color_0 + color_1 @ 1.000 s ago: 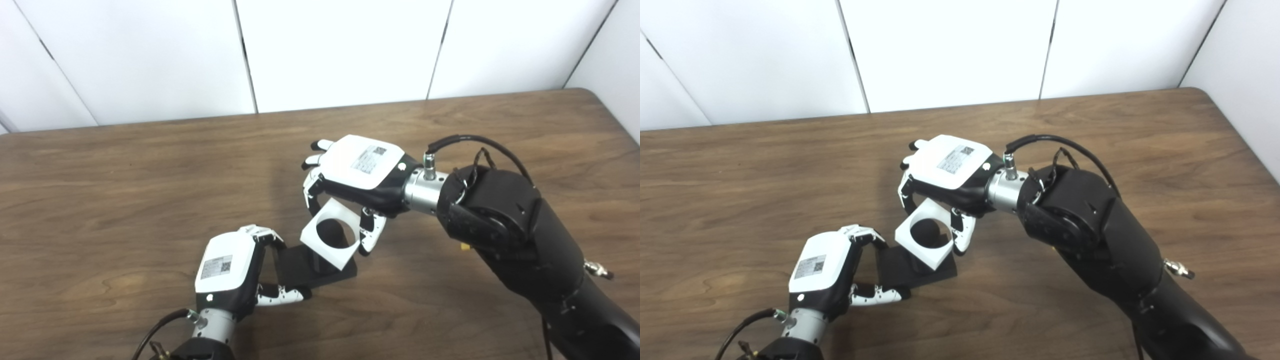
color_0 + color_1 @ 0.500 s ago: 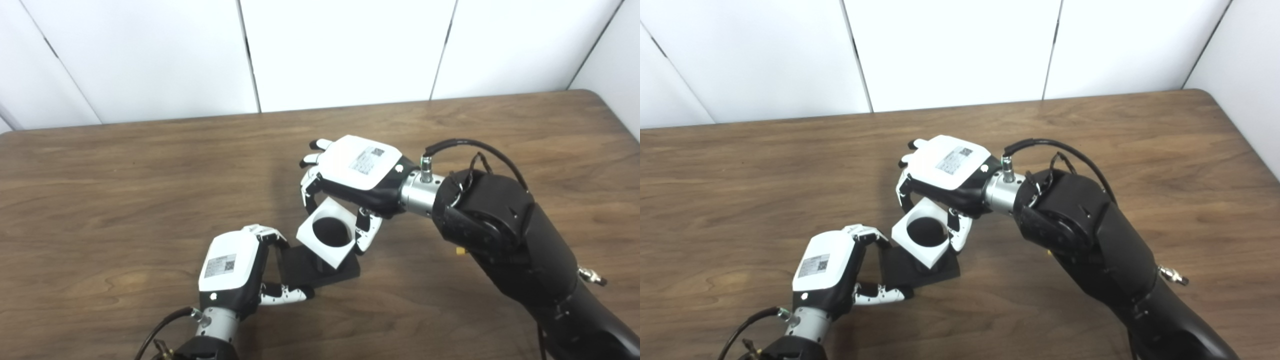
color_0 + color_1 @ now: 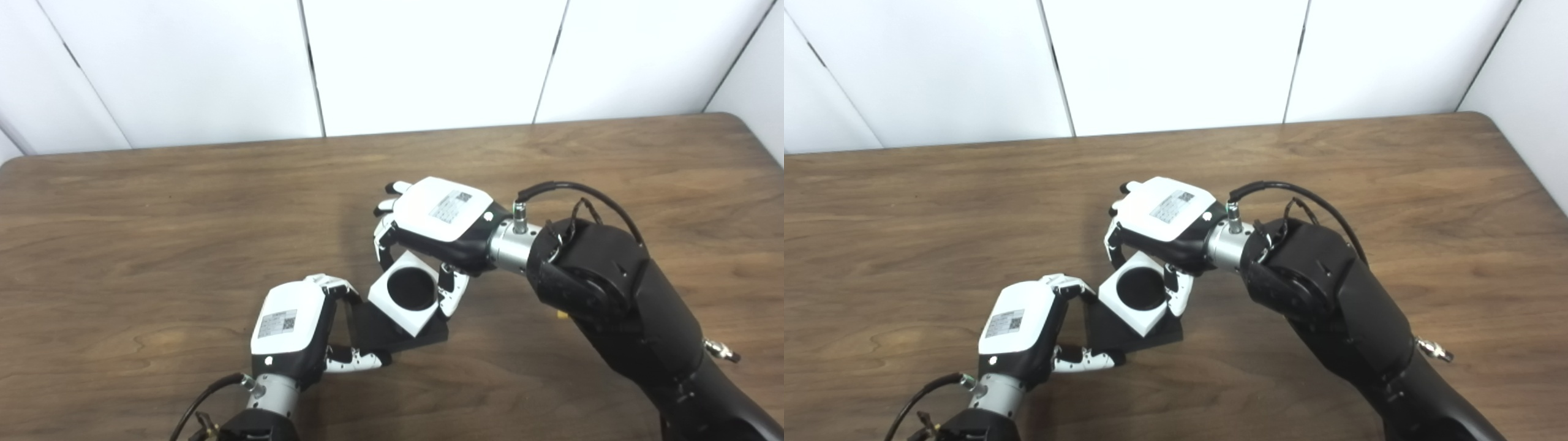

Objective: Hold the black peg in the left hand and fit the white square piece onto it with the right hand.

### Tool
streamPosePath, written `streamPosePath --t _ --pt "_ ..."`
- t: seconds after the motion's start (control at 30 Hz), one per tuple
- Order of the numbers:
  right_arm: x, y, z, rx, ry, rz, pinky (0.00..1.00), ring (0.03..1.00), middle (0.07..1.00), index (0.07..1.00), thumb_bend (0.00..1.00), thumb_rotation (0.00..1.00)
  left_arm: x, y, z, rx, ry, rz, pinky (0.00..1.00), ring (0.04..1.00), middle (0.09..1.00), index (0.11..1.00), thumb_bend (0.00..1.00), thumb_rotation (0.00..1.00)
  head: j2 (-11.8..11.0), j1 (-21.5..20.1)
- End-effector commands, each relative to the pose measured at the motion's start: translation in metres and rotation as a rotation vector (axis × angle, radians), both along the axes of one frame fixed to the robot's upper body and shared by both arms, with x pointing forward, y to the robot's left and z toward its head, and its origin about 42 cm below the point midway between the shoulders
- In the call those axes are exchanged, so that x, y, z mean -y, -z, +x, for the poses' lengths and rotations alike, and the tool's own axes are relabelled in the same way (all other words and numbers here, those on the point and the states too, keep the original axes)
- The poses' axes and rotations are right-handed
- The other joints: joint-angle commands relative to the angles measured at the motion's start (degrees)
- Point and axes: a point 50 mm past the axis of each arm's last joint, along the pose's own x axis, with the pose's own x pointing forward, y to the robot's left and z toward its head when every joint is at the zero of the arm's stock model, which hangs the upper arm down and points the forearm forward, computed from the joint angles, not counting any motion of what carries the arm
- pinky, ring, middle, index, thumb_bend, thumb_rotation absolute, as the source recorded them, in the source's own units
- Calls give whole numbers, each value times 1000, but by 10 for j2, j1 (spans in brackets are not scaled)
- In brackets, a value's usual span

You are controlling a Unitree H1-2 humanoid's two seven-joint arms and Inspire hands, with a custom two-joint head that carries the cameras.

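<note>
Both robot hands grip: my left robot hand (image 3: 291, 334) pinches the black peg (image 3: 401, 327)'s flat base, my right robot hand (image 3: 438, 223) pinches the white square piece (image 3: 405, 293) by opposite edges (light, rigid, probably slick plastic).

Both head cameras look steeply down from above the near edge of the brown wooden table (image 3: 184, 202), facing the white panelled wall (image 3: 429, 61) behind it. Set side by side, they share nearly the whole scene at close range; the right eye view shows everything shifted leftward, with both arms entering from the bottom edge.
</note>
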Motion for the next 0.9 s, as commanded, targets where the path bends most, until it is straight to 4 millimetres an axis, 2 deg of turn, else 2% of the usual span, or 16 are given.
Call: streamPosePath --t 0.0,0.03,0.07,0.1,0.17,0.2,0.27,0.47,0.63,0.8,0.83,0.87 --pt "-6 -11 0 44 -28 -18 1000 917 775 483 524 133 10 17 -9 -126 42 -3 747 819 743 490 513 53 0 0" --pt "-5 -11 0 45 -22 -43 1000 928 794 487 525 138 10 17 -9 -127 41 -5 741 820 743 490 513 53 0 0" --pt "-5 -11 1 48 -17 -59 1000 933 816 569 764 175 10 17 -9 -127 41 -6 736 820 743 490 513 54 0 0" --pt "-4 -11 1 44 -8 -75 1000 940 833 617 876 209 10 17 -9 -127 41 -7 733 821 744 490 513 54 -1 1" --pt "-3 -13 1 37 4 -86 1000 962 872 711 975 304 10 17 -9 -128 41 -6 734 821 745 491 513 54 -1 1" --pt "-2 -14 2 31 13 -87 1000 965 876 722 985 315 10 17 -9 -127 42 -7 735 822 745 491 513 54 -1 0" --pt "-1 -18 2 26 23 -85 1000 991 912 789 998 410 10 17 -9 -122 45 -7 730 818 742 490 513 53 -1 -1" --pt "4 -25 4 38 34 -53 1000 1000 944 864 1000 525 9 18 -9 -131 44 3 741 822 747 491 512 54 -1 -1" --pt "13 -30 6 66 56 -30 1000 1000 938 870 1000 559 9 19 -8 -127 41 4 741 816 742 490 514 54 -3 -1" --pt "22 -33 7 75 86 -22 1000 1000 936 859 1000 549 6 20 -7 -131 43 47 748 819 744 494 513 61 -4 1" --pt "24 -33 7 75 91 -20 1000 1000 934 858 1000 548 6 20 -7 -128 47 74 760 820 756 612 637 169 -5 0" --pt "26 -33 7 74 96 -19 1000 1000 932 856 1000 547 6 20 -7 -120 52 101 773 820 766 690 724 245 -6 0"
